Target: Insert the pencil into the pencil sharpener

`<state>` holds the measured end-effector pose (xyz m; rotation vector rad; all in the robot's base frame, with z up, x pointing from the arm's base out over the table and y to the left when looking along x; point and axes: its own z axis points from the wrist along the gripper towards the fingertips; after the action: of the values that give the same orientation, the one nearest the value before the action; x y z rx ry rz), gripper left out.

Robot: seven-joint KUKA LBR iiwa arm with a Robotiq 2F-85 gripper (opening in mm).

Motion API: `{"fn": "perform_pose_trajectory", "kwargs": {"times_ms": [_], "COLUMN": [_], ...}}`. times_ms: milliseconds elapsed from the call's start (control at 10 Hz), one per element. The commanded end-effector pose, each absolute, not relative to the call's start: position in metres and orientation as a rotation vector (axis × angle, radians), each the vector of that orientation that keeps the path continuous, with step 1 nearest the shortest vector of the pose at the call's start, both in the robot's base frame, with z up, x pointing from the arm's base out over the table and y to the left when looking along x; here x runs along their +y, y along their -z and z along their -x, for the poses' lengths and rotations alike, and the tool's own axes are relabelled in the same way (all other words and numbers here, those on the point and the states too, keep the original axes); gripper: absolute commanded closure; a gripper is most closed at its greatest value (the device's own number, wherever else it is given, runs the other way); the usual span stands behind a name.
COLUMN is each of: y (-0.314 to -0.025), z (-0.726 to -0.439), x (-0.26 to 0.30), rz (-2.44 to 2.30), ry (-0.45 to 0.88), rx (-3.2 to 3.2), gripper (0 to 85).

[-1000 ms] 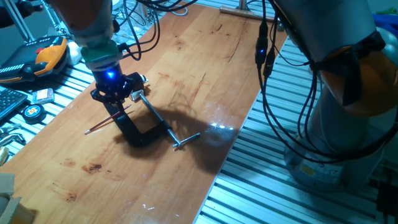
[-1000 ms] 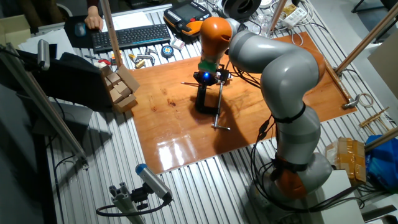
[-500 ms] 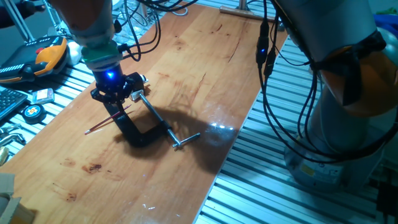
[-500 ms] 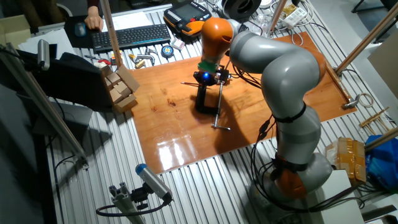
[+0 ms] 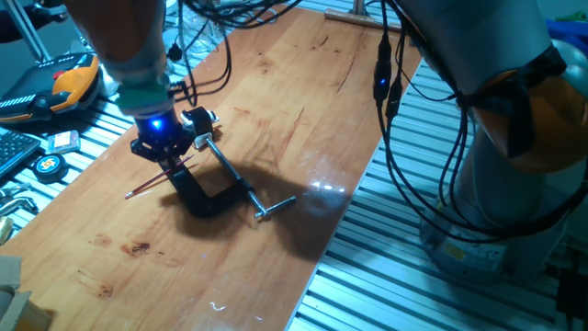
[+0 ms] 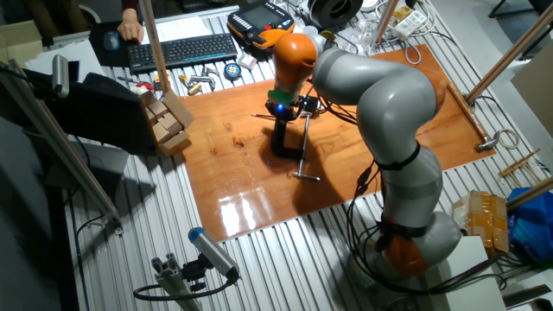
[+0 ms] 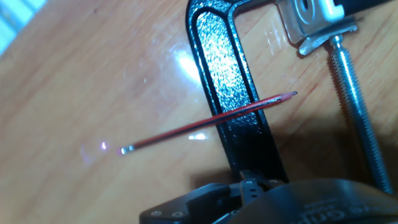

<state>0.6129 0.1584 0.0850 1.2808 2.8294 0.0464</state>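
Across the black clamp (image 7: 233,106) frame lies the pencil (image 7: 205,122), long axis crosswise to it, sharp tip pointing toward the clamp's screw rod (image 7: 357,118), directly ahead of the fingers, whose opening I cannot tell; pencil sharpener (image 7: 317,15) sits at the rod's far end.

A robotics lab: a wooden worktop (image 6: 363,151) sits on slotted aluminium rails (image 6: 285,250), with a keyboard (image 6: 183,50) at 9 o'clock, cable tangles (image 5: 230,14) at 12, and a tape measure (image 5: 46,165) at 9 among bench tools.
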Motion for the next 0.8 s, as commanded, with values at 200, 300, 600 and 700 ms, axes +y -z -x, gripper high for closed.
{"fn": "perform_pose_trajectory", "kwargs": {"times_ms": [200, 300, 600, 700], "y": [-0.0859, -0.0856, -0.0843, -0.0828], "z": [-0.6168, -0.6181, -0.6204, -0.6213], "x": [0.1643, 0.1661, 0.1666, 0.1661], "rz": [-1.486, -1.52, -1.645, -1.688], "ry": [-0.012, -0.001, 0.009, 0.01], "rx": [2.694, 2.664, 2.561, 2.527], "gripper": [85.0, 85.0, 85.0, 85.0]}}
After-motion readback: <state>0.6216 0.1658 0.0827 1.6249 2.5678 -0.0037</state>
